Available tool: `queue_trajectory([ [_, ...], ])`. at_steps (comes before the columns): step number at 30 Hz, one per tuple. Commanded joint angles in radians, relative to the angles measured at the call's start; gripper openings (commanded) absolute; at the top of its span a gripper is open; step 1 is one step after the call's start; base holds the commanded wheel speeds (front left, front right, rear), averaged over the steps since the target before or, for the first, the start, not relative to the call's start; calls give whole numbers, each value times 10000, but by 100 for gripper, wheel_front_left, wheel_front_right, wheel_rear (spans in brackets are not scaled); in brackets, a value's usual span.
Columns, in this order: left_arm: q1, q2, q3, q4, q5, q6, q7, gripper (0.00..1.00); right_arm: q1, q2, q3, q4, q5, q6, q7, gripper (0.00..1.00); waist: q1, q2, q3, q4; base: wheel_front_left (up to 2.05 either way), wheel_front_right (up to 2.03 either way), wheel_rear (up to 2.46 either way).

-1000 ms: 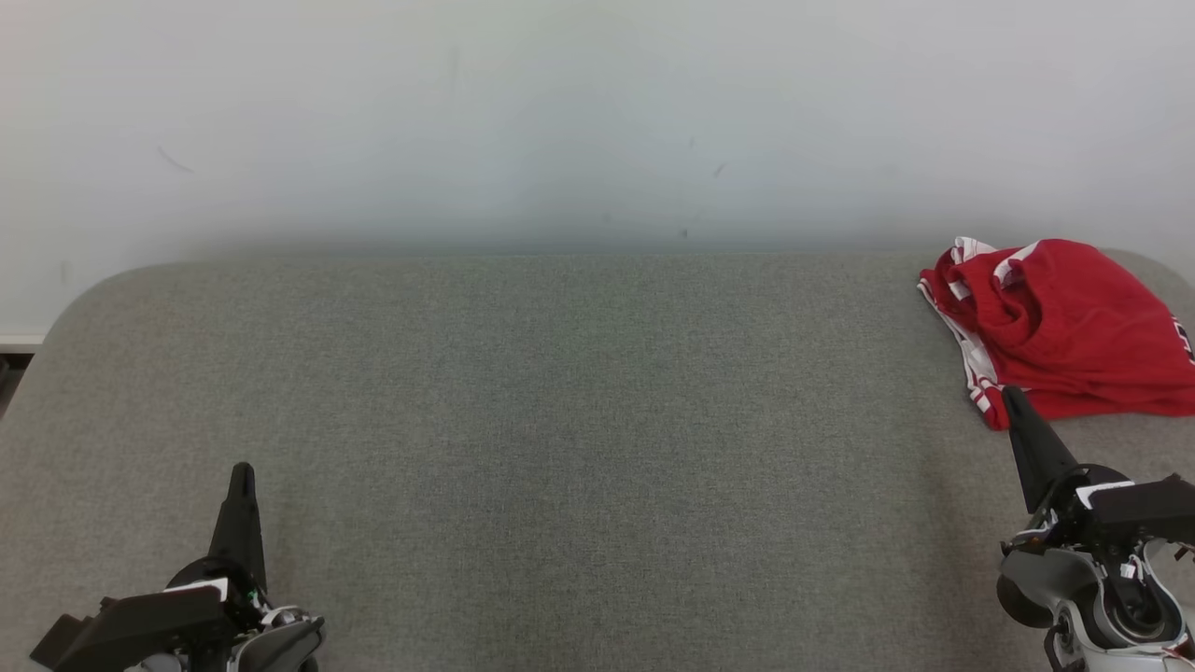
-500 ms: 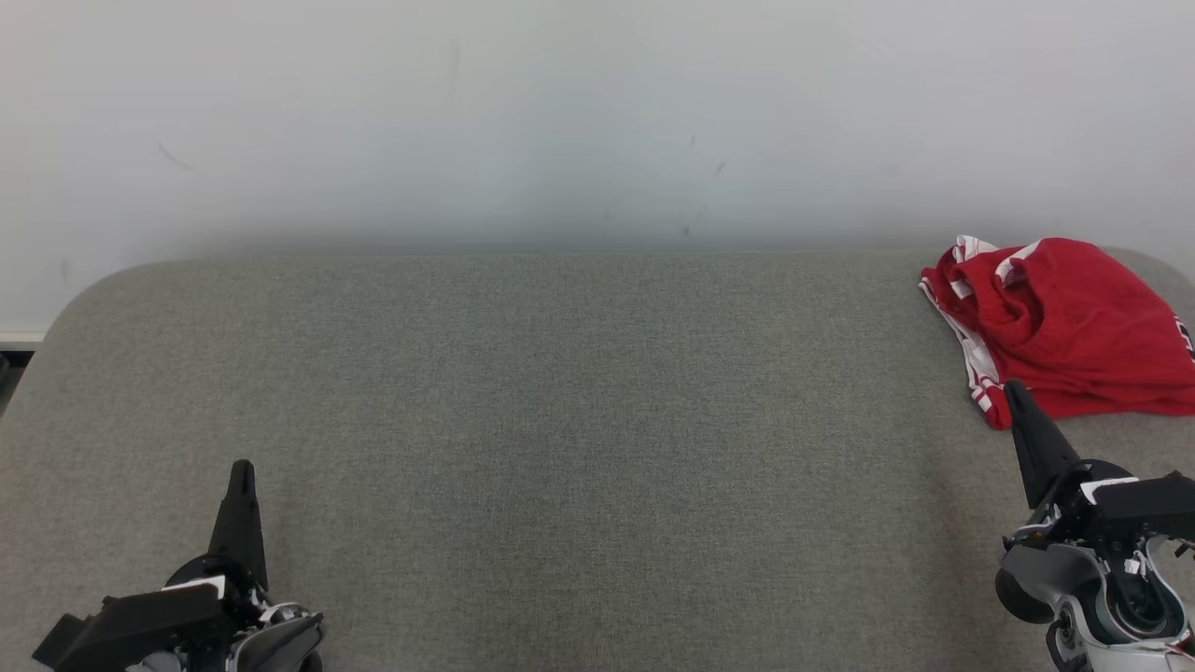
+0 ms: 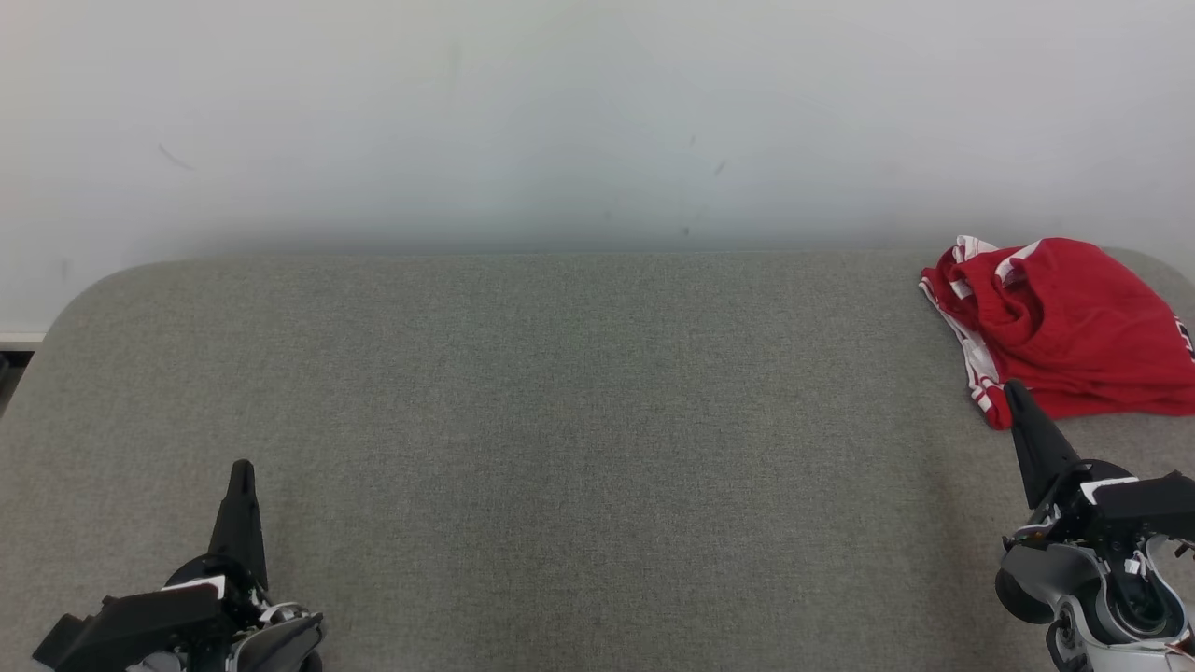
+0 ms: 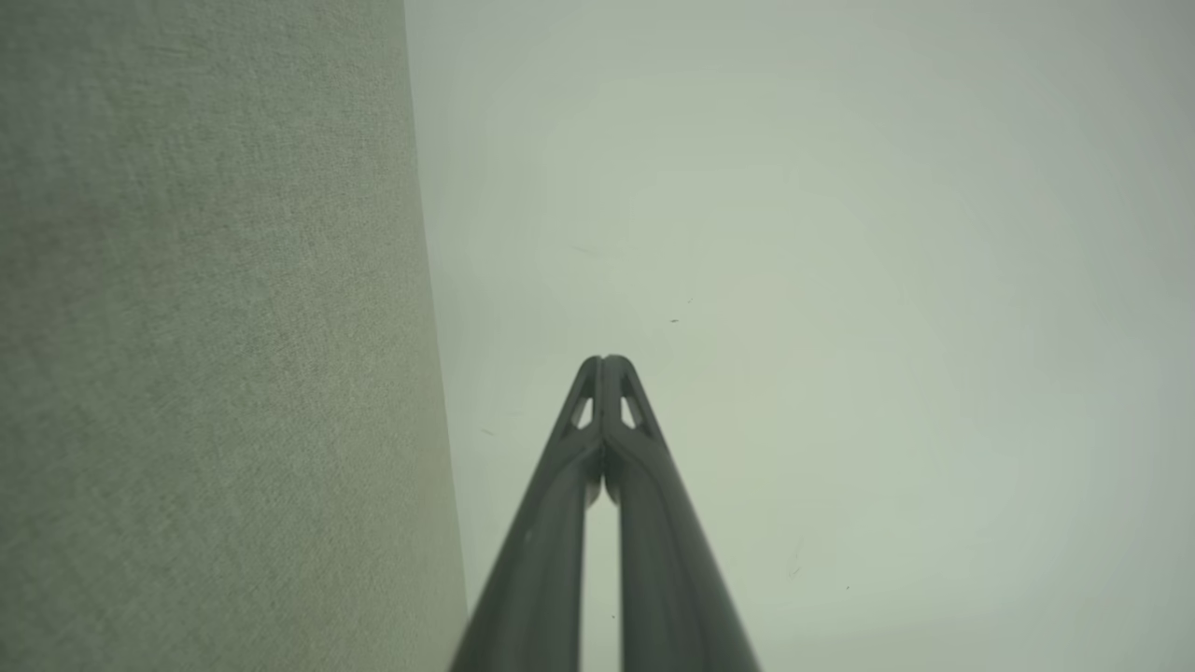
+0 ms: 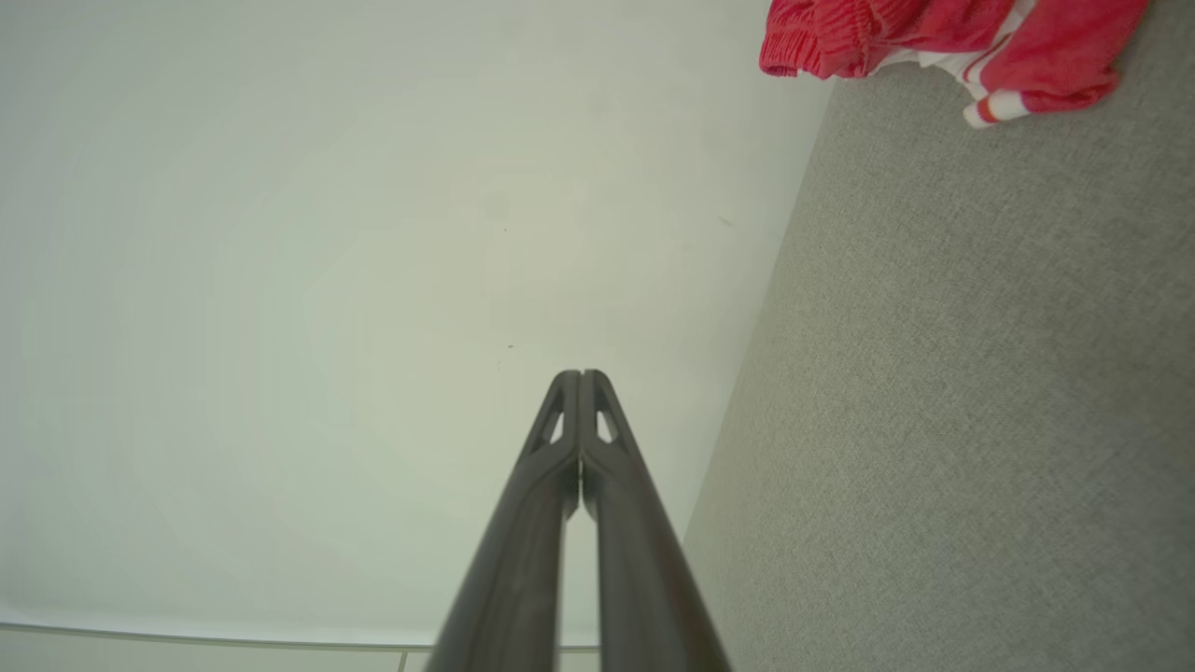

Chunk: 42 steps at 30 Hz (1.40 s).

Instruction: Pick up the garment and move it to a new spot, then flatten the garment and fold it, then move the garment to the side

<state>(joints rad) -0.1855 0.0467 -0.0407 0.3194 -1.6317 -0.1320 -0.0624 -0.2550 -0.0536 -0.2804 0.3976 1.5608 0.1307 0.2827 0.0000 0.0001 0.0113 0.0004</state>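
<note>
A red garment (image 3: 1064,327) with white stripes lies folded in a heap at the far right of the grey table, partly cut off by the head view's right edge. It also appears at the top right of the right wrist view, garment (image 5: 943,42). My right gripper (image 3: 1013,388) is shut and empty, its tip just in front of the garment's near edge. In its wrist view the right gripper (image 5: 581,373) has both fingers pressed together. My left gripper (image 3: 242,467) rests shut and empty at the lower left, left gripper (image 4: 605,358) pointing toward the wall.
The grey fabric-covered table (image 3: 579,420) has rounded far corners and stands against a plain white wall (image 3: 560,121). A strip of floor (image 3: 11,359) shows past the table's left edge.
</note>
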Motion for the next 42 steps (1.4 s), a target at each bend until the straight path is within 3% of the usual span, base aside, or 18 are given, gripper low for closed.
queue_trajectory([
  [1,-91,30,32,10,-21,-19,0,0,-60,-89,-24,15,86,0,28,0,0,-1,0,0,0,0,0],
  [42,-90,30,29,7,-23,-19,-2,0,-58,-96,-10,14,77,0,19,0,0,-1,0,0,0,0,0],
])
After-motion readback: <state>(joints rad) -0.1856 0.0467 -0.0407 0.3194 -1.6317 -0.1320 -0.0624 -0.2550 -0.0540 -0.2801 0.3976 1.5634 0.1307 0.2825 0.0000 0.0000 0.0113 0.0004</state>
